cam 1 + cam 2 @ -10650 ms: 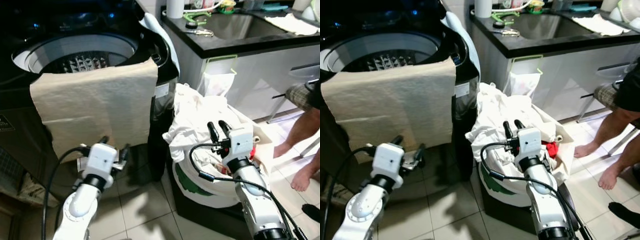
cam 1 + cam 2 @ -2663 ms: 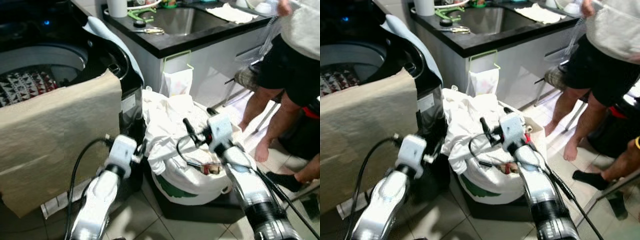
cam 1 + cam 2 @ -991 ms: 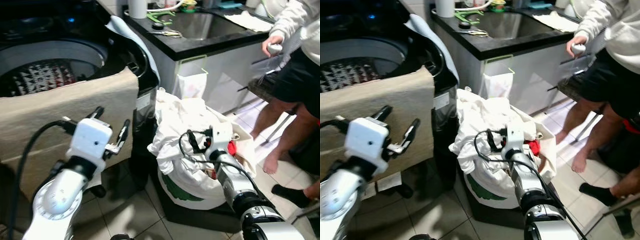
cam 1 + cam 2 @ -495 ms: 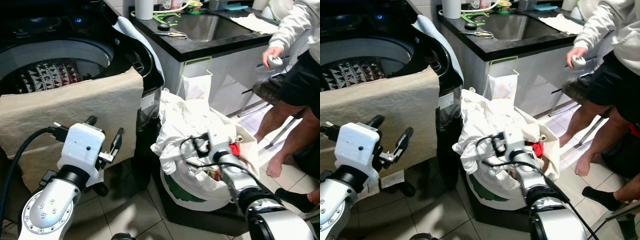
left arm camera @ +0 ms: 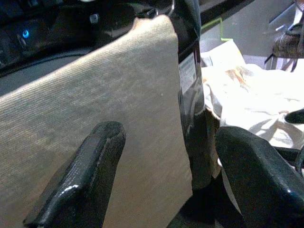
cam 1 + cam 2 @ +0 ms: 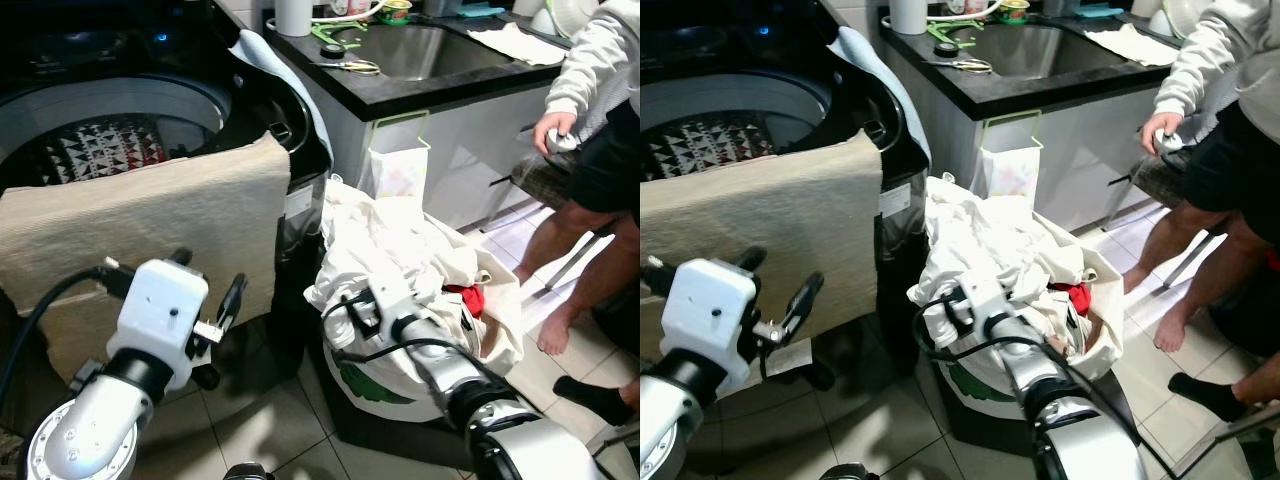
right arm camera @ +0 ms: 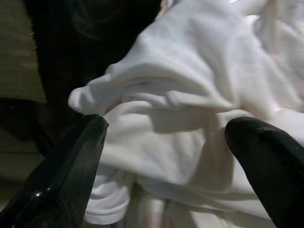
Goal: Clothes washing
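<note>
A white laundry bag (image 6: 385, 375) stands on the floor beside the washer, heaped with white clothes (image 6: 395, 235) and a red garment (image 6: 466, 297). My right gripper (image 6: 352, 312) is low at the heap's near left side, open, its fingers spread on either side of a fold of white cloth (image 7: 180, 114). Whether they touch it I cannot tell. My left gripper (image 6: 208, 275) is open and empty in front of a beige towel (image 6: 150, 225) draped over the washer's front rim. Patterned laundry (image 6: 100, 160) lies in the drum.
A person stands at the right, with a hand (image 6: 553, 130) holding a small object and bare feet (image 6: 553, 335) on the tiles close to the bag. The black counter with its sink (image 6: 425, 50) runs behind. A green-framed bag (image 6: 397, 165) hangs on the cabinet.
My right gripper has slid down and to the left over the heap, to its near left side. The left gripper stays open by the towel. The view has shifted slightly.
</note>
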`<state>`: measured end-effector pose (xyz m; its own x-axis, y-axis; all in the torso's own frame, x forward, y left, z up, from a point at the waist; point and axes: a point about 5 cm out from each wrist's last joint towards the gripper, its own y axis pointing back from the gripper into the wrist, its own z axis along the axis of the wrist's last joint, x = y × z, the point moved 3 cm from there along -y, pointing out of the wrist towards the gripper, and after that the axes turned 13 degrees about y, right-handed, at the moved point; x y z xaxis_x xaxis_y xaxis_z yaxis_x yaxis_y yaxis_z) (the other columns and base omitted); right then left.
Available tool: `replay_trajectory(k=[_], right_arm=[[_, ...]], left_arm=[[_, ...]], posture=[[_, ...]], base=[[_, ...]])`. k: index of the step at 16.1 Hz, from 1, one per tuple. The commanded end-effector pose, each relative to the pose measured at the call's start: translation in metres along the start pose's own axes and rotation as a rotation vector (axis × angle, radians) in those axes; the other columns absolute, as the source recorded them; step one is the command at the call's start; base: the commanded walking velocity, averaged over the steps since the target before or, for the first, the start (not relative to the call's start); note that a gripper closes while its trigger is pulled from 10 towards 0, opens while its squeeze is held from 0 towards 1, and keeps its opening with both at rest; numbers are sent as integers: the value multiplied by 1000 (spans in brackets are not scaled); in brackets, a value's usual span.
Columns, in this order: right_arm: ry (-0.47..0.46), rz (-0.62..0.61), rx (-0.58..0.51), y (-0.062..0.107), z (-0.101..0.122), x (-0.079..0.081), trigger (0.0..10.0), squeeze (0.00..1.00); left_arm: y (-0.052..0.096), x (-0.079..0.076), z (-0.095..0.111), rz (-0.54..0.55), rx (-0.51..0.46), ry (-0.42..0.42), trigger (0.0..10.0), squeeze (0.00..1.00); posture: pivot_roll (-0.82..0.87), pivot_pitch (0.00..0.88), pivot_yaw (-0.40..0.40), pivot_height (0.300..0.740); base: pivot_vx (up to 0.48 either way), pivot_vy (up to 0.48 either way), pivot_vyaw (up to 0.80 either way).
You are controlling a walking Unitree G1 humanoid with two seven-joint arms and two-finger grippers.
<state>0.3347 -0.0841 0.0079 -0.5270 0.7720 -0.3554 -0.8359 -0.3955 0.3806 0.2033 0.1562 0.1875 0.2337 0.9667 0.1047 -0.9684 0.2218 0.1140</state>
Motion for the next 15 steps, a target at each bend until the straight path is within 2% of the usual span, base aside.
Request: replay_trajectory(k=[1, 3, 4, 8, 11, 12, 14, 15], right_arm=[[-2, -6, 3, 1, -3, 0, 10000, 0], [-79, -121, 14, 3, -5, -12, 10000, 0], [-105, -139, -6, 5, -5, -13, 10000, 0], [-70, -165, 19, 16, -25, -9, 10000, 0], [-94, -209, 54, 18, -30, -11, 10000, 0], [-85, -232, 76, 21, -36, -11, 10000, 0], [-15, -369, 126, 33, -49, -23, 10000, 0], [6, -399, 16, 41, -42, -27, 10000, 0]], left_arm=[[5, -3, 8, -14, -26, -6, 10000, 0], [5, -4, 6, -13, -14, -5, 10000, 0], [5, -3, 5, -7, -12, -2, 10000, 0], [3, -6, 2, -17, 1, 7, 10000, 0], [6, -5, 0, -23, 20, 1, 10000, 0], [6, -4, 0, -21, 21, -1, 10000, 0], [2, -3, -4, -14, 26, -5, 10000, 0], [-2, -1, -9, -5, 25, -11, 10000, 0]], posture=[[418, 40, -41, 740], [404, 35, -56, 740], [397, 31, -61, 740], [387, 35, -51, 740], [400, 39, -43, 740], [401, 39, -43, 740], [385, 20, -55, 740], [343, 0, -67, 740]], base=[[0, 0, 0], [0, 0, 0], [0, 0, 0], [0, 0, 0], [0, 0, 0], [0, 0, 0], [0, 0, 0], [0, 0, 0]])
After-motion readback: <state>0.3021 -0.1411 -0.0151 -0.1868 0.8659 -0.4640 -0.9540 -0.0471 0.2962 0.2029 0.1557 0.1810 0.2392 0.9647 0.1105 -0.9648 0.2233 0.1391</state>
